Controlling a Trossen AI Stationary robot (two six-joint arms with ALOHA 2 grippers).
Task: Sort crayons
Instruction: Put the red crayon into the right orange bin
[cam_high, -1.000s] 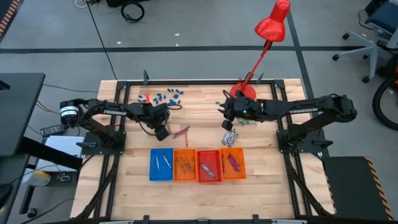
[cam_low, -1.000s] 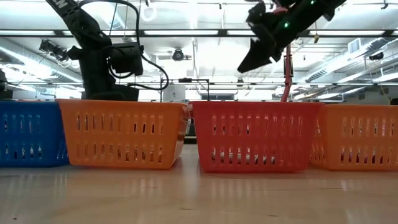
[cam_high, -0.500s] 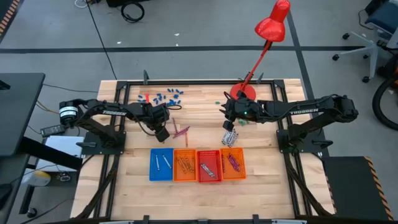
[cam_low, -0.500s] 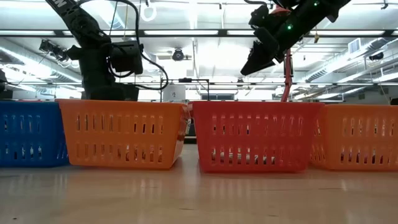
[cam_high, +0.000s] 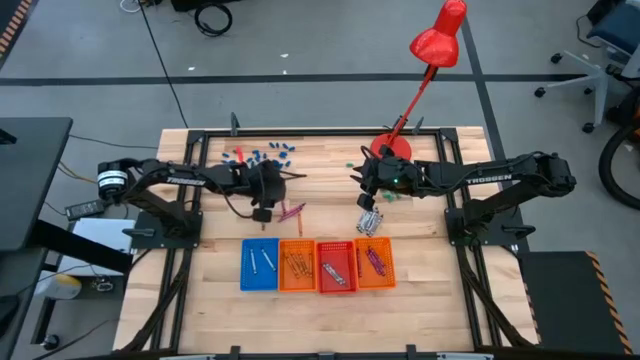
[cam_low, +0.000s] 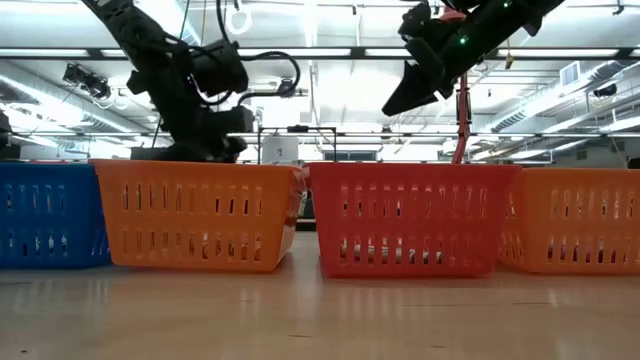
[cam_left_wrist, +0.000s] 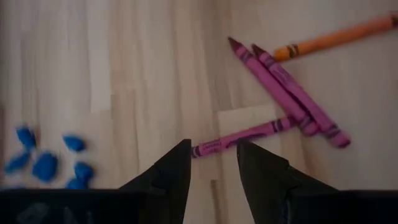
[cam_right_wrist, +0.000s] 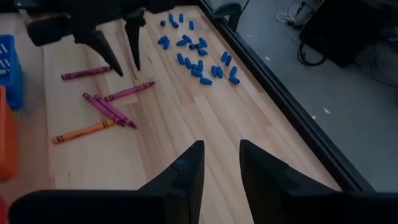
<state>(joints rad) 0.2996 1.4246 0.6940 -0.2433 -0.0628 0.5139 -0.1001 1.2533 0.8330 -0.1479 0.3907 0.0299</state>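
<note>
Several magenta crayons (cam_left_wrist: 242, 135) (cam_left_wrist: 286, 93) and one orange crayon (cam_left_wrist: 336, 37) lie flat on the wood left of the table's middle (cam_high: 290, 212). My left gripper (cam_left_wrist: 213, 168) is open just above them, its fingers either side of one end of the nearest magenta crayon, touching nothing; the right wrist view shows its two dark fingers (cam_right_wrist: 118, 46) pointing down over the crayons (cam_right_wrist: 109, 109). My right gripper (cam_right_wrist: 217, 168) hangs open with nothing between its fingers, high over the table's middle (cam_high: 370, 215).
Four small baskets stand in a row near the front: blue (cam_high: 259, 265), orange (cam_high: 296, 265), red (cam_high: 336, 265), orange (cam_high: 374, 262), with crayons in them. Stubby blue bits (cam_high: 270, 155) lie scattered at the far left. A red lamp (cam_high: 437, 40) stands at the far edge.
My left gripper has rolled about its own axis and gone a little up and toward the far edge, staying over the loose crayons. Its fingers have stayed open. One magenta crayon beside it has shifted to the right; the other crayons have not moved.
</note>
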